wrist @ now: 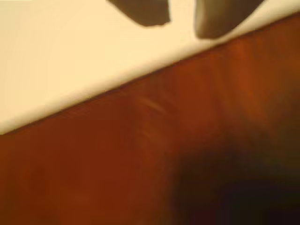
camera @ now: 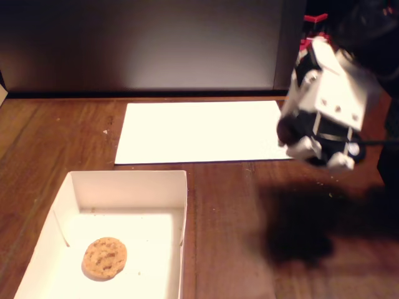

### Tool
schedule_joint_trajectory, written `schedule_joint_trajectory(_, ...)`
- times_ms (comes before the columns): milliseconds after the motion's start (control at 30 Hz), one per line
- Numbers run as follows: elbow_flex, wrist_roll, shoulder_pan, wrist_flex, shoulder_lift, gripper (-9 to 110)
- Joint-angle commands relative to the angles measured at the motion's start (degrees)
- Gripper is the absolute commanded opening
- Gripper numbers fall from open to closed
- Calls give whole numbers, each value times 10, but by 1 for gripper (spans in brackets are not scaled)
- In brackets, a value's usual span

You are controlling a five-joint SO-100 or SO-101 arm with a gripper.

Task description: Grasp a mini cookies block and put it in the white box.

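A mini cookies block (camera: 105,257) lies flat in the white box (camera: 129,180), near its lower left; round, it shows no long axis. In the blurred wrist view, the gripper (wrist: 182,21) hangs empty with fingertips apart over a paper sheet (wrist: 70,56) on the wooden table (wrist: 117,164), its upper parts cut off.

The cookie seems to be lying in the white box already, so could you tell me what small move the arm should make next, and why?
Probably just lift clear and go to rest. In the fixed view the cookie lies flat on the floor of the white box, and the gripper hangs off to the right above the wooden table. The wrist view shows its fingers apart with nothing between them, over the edge of the white paper sheet.
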Motion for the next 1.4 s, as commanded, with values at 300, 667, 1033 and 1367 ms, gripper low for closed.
schedule_joint_trajectory(300, 71, -6, -13, 35, 155, 0)
schedule_joint_trajectory(667, 131, -6, -11, 83, 241, 0)
schedule_joint_trajectory(1033, 153, 4, -8, 111, 243, 0)
schedule_joint_trajectory(1367, 166, -4, -4, 120, 243, 0)
